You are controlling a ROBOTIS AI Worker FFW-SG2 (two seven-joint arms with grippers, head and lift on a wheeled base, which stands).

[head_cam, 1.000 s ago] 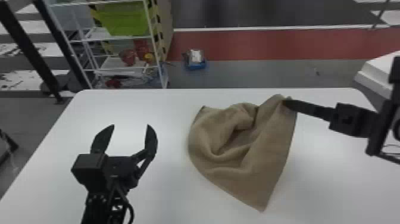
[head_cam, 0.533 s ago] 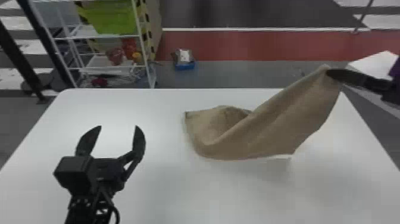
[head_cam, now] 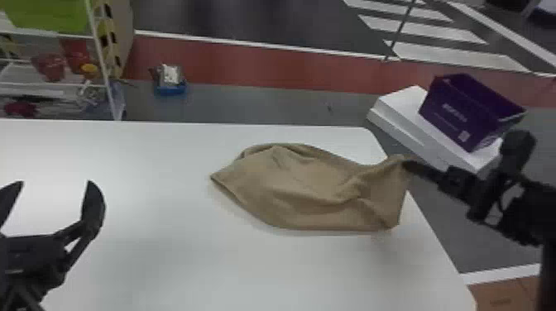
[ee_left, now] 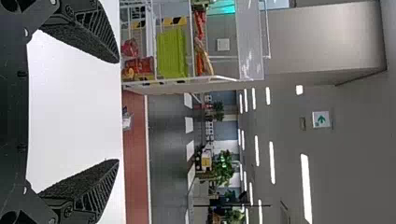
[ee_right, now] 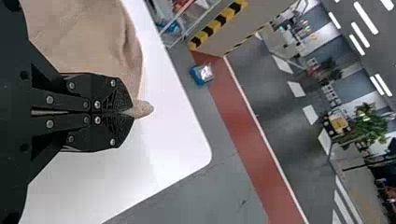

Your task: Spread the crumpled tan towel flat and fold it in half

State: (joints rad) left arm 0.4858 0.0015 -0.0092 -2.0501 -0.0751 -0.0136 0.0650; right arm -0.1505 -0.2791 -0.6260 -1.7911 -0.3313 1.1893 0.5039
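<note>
The tan towel (head_cam: 306, 190) lies rumpled on the right part of the white table (head_cam: 157, 256), its right end lifted near the table's right edge. My right gripper (head_cam: 407, 164) holds that raised end. In the right wrist view my right gripper (ee_right: 128, 112) is shut on a bunched bit of the towel (ee_right: 88, 37), a small tip poking out past the fingers. On the left, over the table and away from the towel, my left gripper (head_cam: 51, 194) stands open. The left wrist view has my left gripper (ee_left: 116, 111) with its fingers wide apart and nothing between them.
Beyond the table's right edge, a purple box (head_cam: 463, 111) rests on a white block (head_cam: 401, 111) on the floor. A wire shelf (head_cam: 99, 62) with bins stands behind the table at left. A small blue item (head_cam: 169, 84) lies on the floor beyond the table.
My right gripper has carried the towel's held end first up and right, then lower, so the towel is drawn out rightward. The head view has turned to the right. My left gripper has stayed open.
</note>
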